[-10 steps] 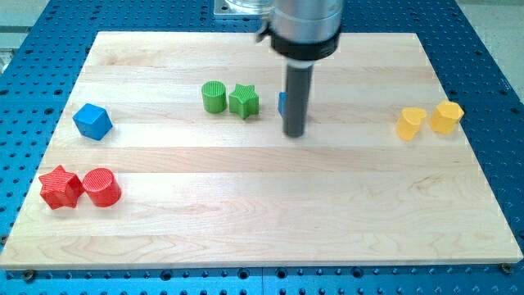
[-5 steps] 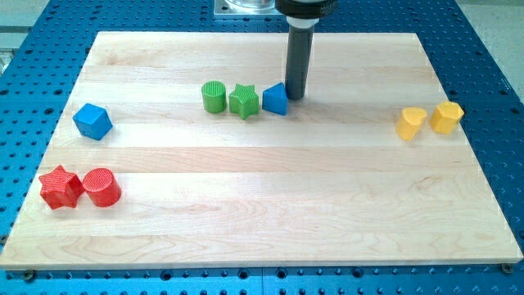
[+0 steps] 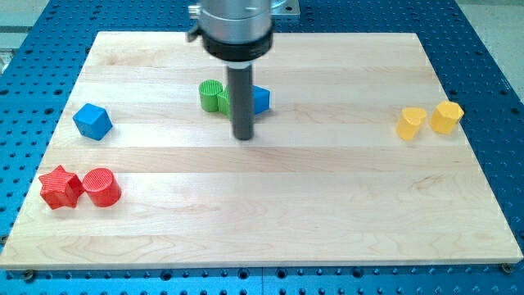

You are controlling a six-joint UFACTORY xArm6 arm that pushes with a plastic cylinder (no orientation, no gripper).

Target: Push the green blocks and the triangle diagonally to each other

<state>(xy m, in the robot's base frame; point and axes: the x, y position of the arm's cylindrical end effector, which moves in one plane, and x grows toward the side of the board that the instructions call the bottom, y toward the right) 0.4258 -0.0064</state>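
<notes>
A green cylinder (image 3: 210,95) stands on the wooden board (image 3: 270,197) at the upper middle. A green star (image 3: 224,100) sits just right of it, mostly hidden behind the rod. A blue triangle (image 3: 260,99) shows at the rod's right side, close to the star. My tip (image 3: 243,137) rests on the board just below the star and triangle, in front of them in the view. Whether the star and triangle touch is hidden by the rod.
A blue cube (image 3: 92,121) lies at the left. A red star (image 3: 60,187) and a red cylinder (image 3: 101,187) sit at the lower left. Two yellow blocks (image 3: 410,124) (image 3: 447,116) stand at the right. A blue perforated table surrounds the board.
The rod moved from the triangle's right side to the left and down, now in front of the green star. The blue triangle sits slightly left and up, closer to the star.
</notes>
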